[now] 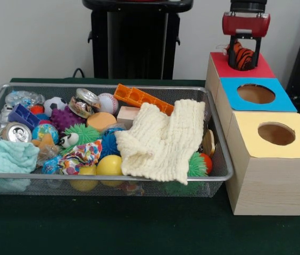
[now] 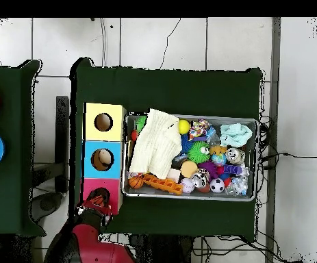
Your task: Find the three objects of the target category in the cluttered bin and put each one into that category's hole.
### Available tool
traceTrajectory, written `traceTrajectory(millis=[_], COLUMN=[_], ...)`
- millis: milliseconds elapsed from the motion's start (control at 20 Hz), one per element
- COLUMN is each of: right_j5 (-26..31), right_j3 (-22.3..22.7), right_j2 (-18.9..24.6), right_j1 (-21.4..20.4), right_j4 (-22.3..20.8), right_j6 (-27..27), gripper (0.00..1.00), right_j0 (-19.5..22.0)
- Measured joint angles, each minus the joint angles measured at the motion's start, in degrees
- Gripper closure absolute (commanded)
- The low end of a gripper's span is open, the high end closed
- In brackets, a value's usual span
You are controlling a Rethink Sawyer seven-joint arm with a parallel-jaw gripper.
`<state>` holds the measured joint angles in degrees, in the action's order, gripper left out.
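The wire bin (image 1: 220,171) sits nearest, full of balls, cans and toys, with a cream cloth (image 1: 163,141) lying over its right half. Just right of the bin stand three boxes in a row: yellow (image 1: 297,151), then blue (image 1: 282,101), then red (image 1: 264,69) farthest back. Over the red box's hole hangs the claw (image 1: 243,56), open around an orange and black striped toy (image 1: 241,57).

The red and black arm (image 1: 246,21) was seen coming down at the upper right of the front view, wrist vertical. The black two-fingered gripper (image 1: 242,59) was pointed straight down, fingers open around an orange and black striped toy (image 1: 240,54). In the overhead view the gripper (image 2: 98,202) was seen at lower left.
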<state>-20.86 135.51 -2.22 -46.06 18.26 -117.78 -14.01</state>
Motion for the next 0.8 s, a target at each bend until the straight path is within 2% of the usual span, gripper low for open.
traceTrajectory(millis=[300, 800], right_j5=[1.8, 10.6], right_j3=[0.6, 1.8], right_j2=[-0.1, -2.1], right_j1=[-1.7, -7.6], right_j4=[0.0, 0.0], right_j6=[0.0, 0.0], gripper=[0.0, 0.0], right_j0=[0.2, 0.1])
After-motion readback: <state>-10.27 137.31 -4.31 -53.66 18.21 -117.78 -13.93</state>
